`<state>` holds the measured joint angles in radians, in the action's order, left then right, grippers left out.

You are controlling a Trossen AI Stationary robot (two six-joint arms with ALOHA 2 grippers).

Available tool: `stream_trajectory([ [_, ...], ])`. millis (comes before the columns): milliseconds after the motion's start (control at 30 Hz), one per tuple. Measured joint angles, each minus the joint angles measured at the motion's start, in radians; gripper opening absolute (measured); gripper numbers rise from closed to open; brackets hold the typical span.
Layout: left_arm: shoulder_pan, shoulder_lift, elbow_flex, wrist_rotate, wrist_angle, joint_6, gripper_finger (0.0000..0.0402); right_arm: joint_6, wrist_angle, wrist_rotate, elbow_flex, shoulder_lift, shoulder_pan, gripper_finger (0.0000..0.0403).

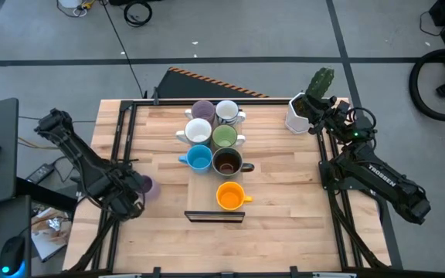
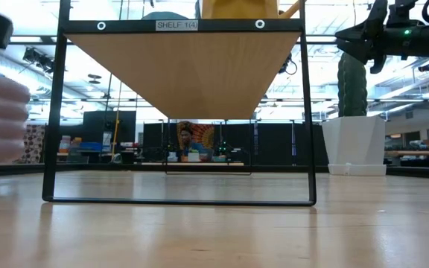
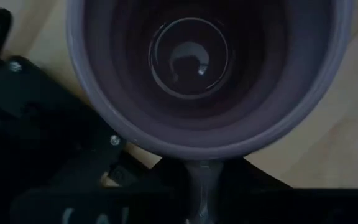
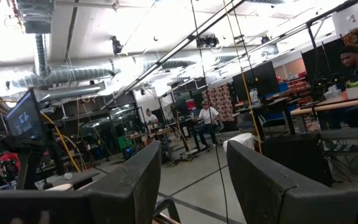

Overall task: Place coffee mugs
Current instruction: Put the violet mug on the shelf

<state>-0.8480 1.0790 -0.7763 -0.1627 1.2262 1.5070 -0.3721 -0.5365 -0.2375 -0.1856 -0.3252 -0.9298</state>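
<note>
You see seven mugs upright mid-table | purple, white | white, green | blue, brown | orange apart | second purple mug near left edge, held.

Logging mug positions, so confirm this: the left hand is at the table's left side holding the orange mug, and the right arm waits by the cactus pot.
Wrong mug. The high view shows the left hand holds a purple mug; the orange mug sits free mid-table. The right arm does wait by the cactus pot.
</note>
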Motion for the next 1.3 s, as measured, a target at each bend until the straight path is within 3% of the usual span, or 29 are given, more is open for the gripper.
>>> stream_trajectory([
  [367, 0.089, 0.000, -0.231, -0.107, 0.144, -0.213, 0.0051, 0.005, 0.000, 0.002, 0.000, 0.000, 0.000, 0.0189],
  [633, 0.177, 0.001, -0.355, -0.113, 0.217, -0.362, 0.0051, 0.007, 0.000, 0.005, 0.000, 0.000, 0.000, 0.0189],
  [867, 0.225, 0.001, -0.408, -0.040, 0.194, -0.524, 0.0051, 0.008, 0.000, 0.004, 0.000, 0.000, 0.000, 0.0189],
  [1100, 0.241, 0.022, -0.411, 0.049, 0.066, -0.632, 0.0051, 0.008, 0.000, 0.003, 0.000, 0.000, 0.000, 0.0189],
  [1300, 0.242, 0.075, -0.432, 0.048, 0.051, -0.719, 0.0051, 0.008, 0.000, 0.001, 0.000, 0.000, 0.000, 0.0189],
])
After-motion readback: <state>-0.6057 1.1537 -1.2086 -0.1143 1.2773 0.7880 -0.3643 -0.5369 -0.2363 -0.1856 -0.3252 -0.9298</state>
